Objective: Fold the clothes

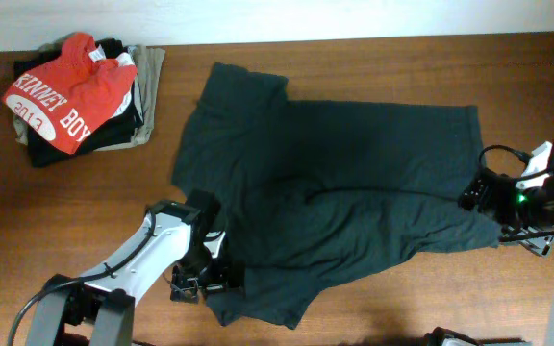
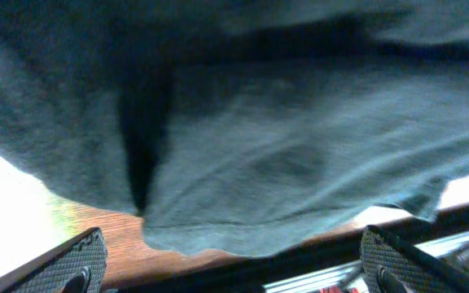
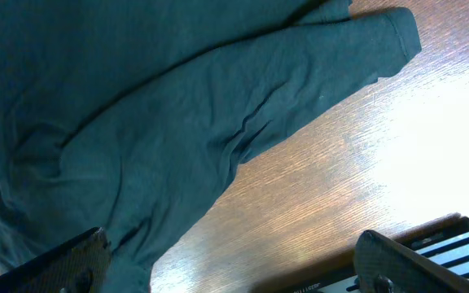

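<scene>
Left gripper (image 1: 208, 281): you have it at the near edge of the worktop (image 1: 373, 308), left of centre, jaws wide apart and holding nothing. Left wrist view: both fingers (image 2: 65, 264) bare, cloth edge just ahead of them.
Near sleeve: it lies by the left gripper, touching or just beside it; you can't tell which from overhead.
T-shirt (image 1: 344, 173): dark greenish-black, spread over the middle of the worktop, lying sideways, sleeves toward the left edge, hem toward the right edge. It's wrinkled, and a fold of cloth crosses its near half.
Right gripper (image 1: 471, 195): yours sits at the right edge, by the hem corner, jaws spread, gripping nothing. Right wrist view: wood shows between the fingers (image 3: 393, 259), and the cloth lies ahead and to the left.
Far sleeve: points toward the far edge, flat on the wood.
Red T-shirt (image 1: 65, 96): far left corner, on top of a pile, white lettering up, well apart from both grippers.
Beige garment (image 1: 150, 86): same pile, folded, showing at the pile's right side.
</scene>
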`<state>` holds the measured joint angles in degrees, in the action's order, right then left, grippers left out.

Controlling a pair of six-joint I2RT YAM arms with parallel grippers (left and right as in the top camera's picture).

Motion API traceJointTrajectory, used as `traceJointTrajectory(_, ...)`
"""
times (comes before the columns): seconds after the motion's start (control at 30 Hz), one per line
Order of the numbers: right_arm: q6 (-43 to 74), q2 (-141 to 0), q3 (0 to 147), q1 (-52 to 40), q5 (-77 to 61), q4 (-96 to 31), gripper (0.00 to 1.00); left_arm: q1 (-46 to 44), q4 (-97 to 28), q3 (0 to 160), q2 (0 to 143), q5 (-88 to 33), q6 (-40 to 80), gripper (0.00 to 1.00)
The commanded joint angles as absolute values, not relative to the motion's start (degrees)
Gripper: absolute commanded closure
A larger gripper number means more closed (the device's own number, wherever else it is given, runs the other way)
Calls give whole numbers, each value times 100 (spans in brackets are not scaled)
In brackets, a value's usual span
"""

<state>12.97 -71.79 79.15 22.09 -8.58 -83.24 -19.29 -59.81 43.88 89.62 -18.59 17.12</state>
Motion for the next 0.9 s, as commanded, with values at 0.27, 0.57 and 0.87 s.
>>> traceJointTrajectory(0.27, 1076, -7212, 7896, 2215, -790, -8160, 2, -1933, -5533, 4029, 8849, -1973, 1839, 17)
traceJointTrajectory(0.57, 1096, -7212, 7896, 2215, -790, -8154, 1, -1933, -5787, 4064, 8333, -1778, 1839, 31)
traceJointTrajectory(0.87, 1094, -7212, 7896, 2215, -836, -8149, 1, -1933, -5712, 4032, 8355, -1664, 1835, 30)
